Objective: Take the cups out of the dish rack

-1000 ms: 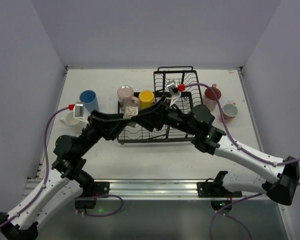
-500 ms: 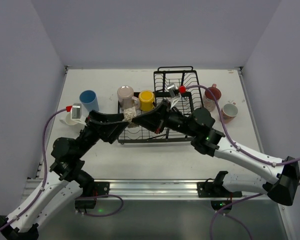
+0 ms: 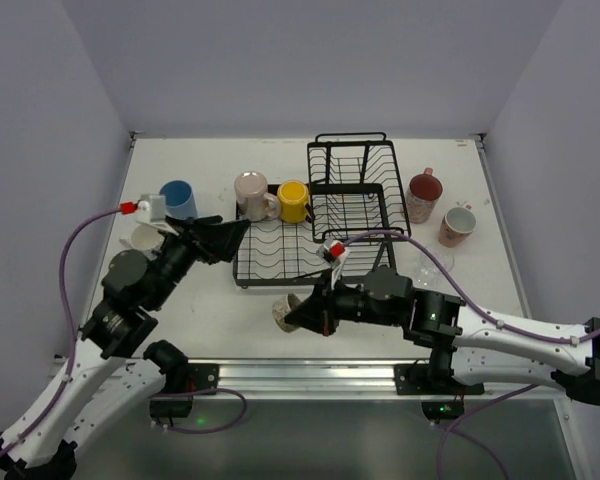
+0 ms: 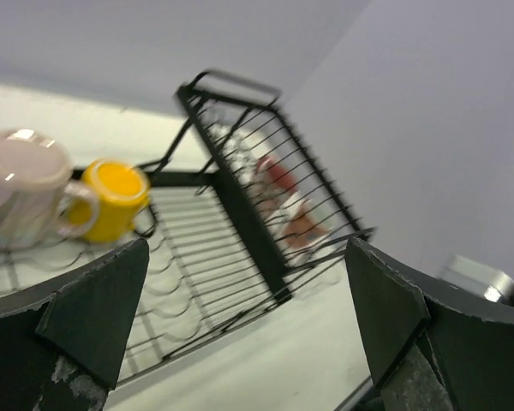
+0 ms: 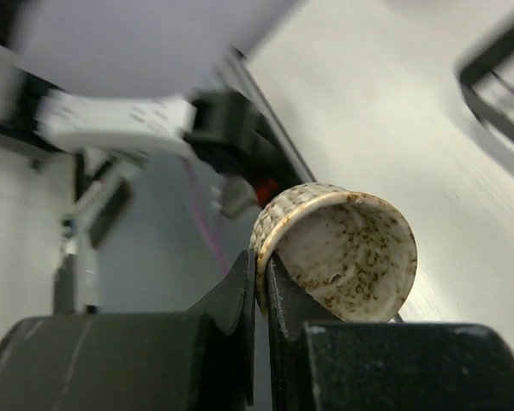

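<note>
- The right claw (image 5: 259,287) is pressed together on the rim of a speckled cream cup (image 5: 347,257), tilted well above the table (image 3: 220,310) just in front of the dish rack (image 3: 270,255).
- The left claw (image 4: 244,317) is spread wide and empty, beside the rack's left edge.
- A yellow mug (image 3: 293,198) and a pinkish mug (image 3: 250,189) stand on the rack's flat tray.

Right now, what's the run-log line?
left gripper open | right gripper shut on speckled cream ribbed cup | yellow mug on black wire rack

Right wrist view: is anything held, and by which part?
The right gripper pinches the speckled cream cup by its rim wall. The left gripper is open and empty.
</note>
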Robot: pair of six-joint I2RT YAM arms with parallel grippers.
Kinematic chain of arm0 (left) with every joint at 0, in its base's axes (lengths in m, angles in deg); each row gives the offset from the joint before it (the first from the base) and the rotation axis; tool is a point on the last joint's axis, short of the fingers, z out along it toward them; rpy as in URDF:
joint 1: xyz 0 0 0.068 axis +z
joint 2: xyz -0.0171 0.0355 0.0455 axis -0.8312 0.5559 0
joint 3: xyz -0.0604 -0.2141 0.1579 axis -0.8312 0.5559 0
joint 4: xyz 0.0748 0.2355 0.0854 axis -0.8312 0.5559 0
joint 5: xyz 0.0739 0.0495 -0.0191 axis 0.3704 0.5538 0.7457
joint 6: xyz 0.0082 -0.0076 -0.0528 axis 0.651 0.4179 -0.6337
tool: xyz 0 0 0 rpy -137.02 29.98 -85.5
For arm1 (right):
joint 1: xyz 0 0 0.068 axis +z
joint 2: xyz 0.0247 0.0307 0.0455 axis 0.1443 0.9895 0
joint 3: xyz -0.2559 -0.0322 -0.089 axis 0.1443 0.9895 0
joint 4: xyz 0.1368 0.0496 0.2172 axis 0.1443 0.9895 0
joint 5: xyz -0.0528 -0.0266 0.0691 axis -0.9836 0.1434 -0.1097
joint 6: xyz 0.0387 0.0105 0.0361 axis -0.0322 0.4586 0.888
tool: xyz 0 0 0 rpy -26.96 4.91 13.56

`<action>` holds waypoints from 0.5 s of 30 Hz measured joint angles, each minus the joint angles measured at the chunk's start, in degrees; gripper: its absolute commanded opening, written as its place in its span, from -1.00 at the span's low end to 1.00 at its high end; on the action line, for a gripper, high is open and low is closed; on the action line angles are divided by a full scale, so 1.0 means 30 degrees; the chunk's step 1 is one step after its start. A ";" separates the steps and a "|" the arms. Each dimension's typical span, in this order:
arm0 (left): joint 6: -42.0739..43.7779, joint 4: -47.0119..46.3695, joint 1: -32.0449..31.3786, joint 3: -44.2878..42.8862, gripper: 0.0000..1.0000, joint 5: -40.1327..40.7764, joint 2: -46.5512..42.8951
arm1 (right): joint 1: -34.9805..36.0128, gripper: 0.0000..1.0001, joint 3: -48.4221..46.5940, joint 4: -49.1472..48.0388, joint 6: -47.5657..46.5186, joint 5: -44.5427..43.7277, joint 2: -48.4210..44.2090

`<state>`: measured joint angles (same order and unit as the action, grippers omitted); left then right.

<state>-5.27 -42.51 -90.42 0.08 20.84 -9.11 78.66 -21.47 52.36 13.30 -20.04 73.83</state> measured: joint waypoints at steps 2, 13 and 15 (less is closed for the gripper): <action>0.0495 0.0838 0.0000 0.0058 1.00 0.0692 0.1625 | 0.0481 -1.00 0.1537 0.1166 0.0051 -0.1158 -0.0430; 0.2222 0.1158 0.0000 0.0408 1.00 0.4124 0.8728 | 0.1902 -1.00 0.5304 0.6535 0.1639 -0.7934 0.0226; 0.2608 0.1027 0.0007 0.0219 1.00 0.4750 1.0149 | 0.1902 -1.00 0.5304 0.6907 0.2011 -0.8925 0.0998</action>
<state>2.55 -39.43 -90.40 0.73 35.09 21.34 84.37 -5.56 73.08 19.33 -46.81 76.82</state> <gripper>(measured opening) 0.997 0.045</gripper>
